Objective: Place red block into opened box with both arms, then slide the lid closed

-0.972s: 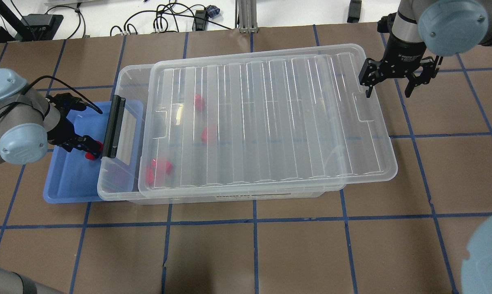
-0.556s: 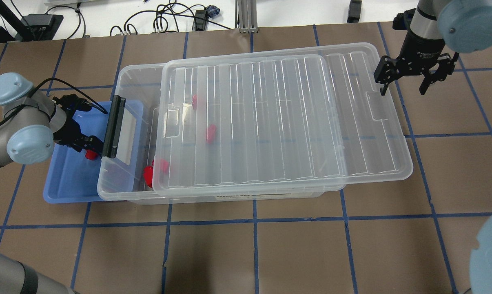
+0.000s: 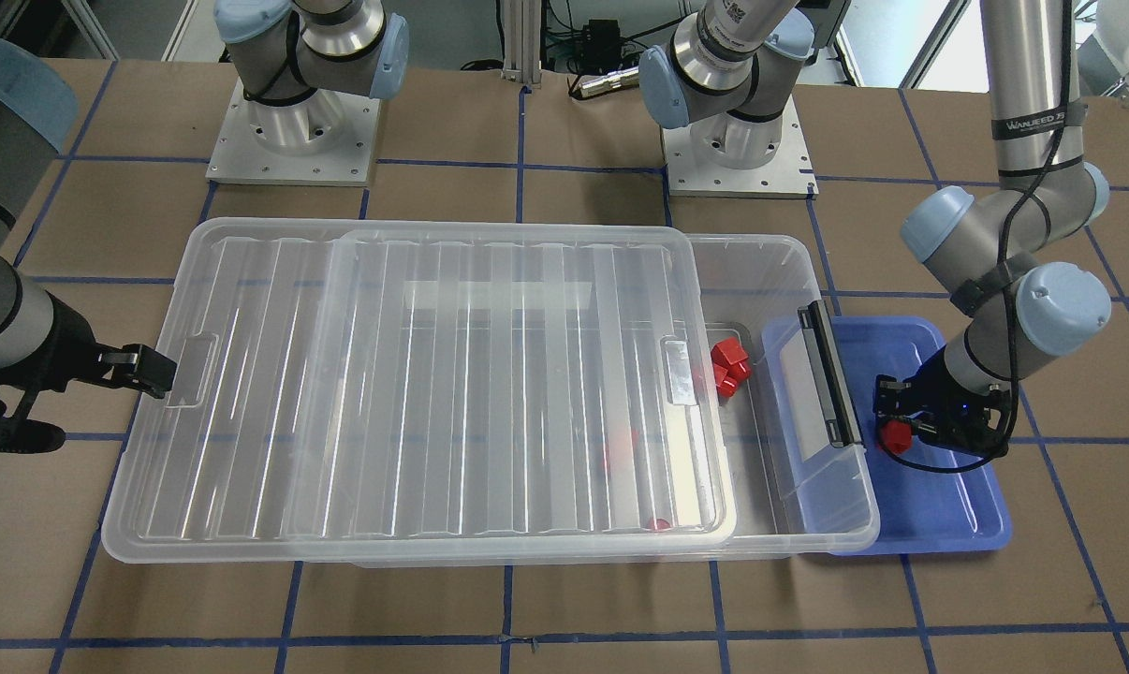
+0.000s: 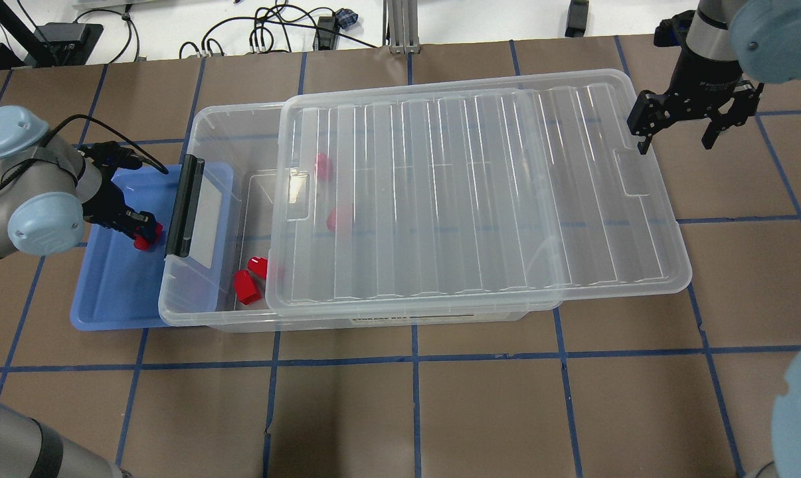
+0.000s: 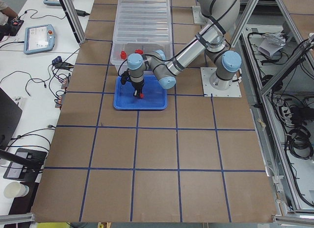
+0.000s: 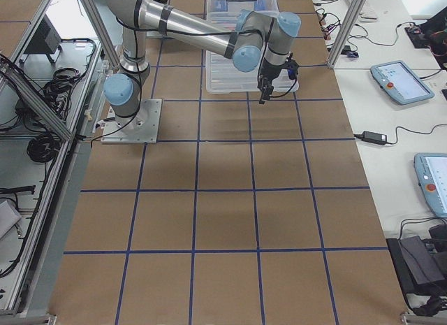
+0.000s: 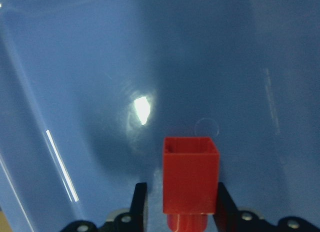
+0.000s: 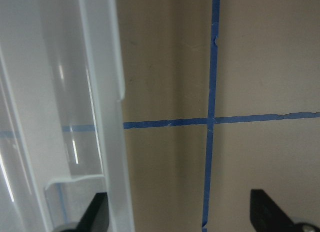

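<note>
Roughly, the task stands at its first half. The left gripper has its fingers closing on the red block, stud end between the pads, and the block still lies in the blue tray, just beside the box's black bar but outside the box. So the block is about to be picked.

The lid lies on top of the box, slid toward the robot's right so that it overhangs that end, and the end by the black bar is uncovered. Other red blocks lie on the box floor, some in the open gap and some under the lid.

The right gripper hangs at the lid's overhanging short end with its fingers wide apart. In the right wrist view the lid's rim runs close beside one finger, inside the gap, but nothing is clamped. Whether that finger touches the rim I cannot tell.

What is left, as I judge it: grip the block, carry it over the black bar into the opening, release it, then push the lid back across until it covers the box.
</note>
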Available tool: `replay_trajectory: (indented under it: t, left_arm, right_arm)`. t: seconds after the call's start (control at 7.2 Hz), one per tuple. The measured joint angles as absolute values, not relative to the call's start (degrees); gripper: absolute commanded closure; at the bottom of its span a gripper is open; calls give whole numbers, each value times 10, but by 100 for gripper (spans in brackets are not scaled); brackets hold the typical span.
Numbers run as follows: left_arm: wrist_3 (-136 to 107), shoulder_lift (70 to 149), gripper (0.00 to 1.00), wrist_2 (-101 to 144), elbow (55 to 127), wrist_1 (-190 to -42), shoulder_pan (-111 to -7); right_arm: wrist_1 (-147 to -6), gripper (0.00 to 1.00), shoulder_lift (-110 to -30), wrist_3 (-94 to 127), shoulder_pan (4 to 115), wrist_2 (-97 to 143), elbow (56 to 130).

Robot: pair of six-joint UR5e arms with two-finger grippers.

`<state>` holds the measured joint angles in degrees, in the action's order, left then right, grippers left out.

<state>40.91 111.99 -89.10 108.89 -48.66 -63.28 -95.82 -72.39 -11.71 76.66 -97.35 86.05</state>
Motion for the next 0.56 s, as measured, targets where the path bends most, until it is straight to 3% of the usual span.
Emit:
replay_trajectory:
  t: [0.56]
  left_arm:
    - [375,1056,92,-843,975,-679,-643]
  right_arm:
    - [-959,0,-723,-164,745,-984,859]
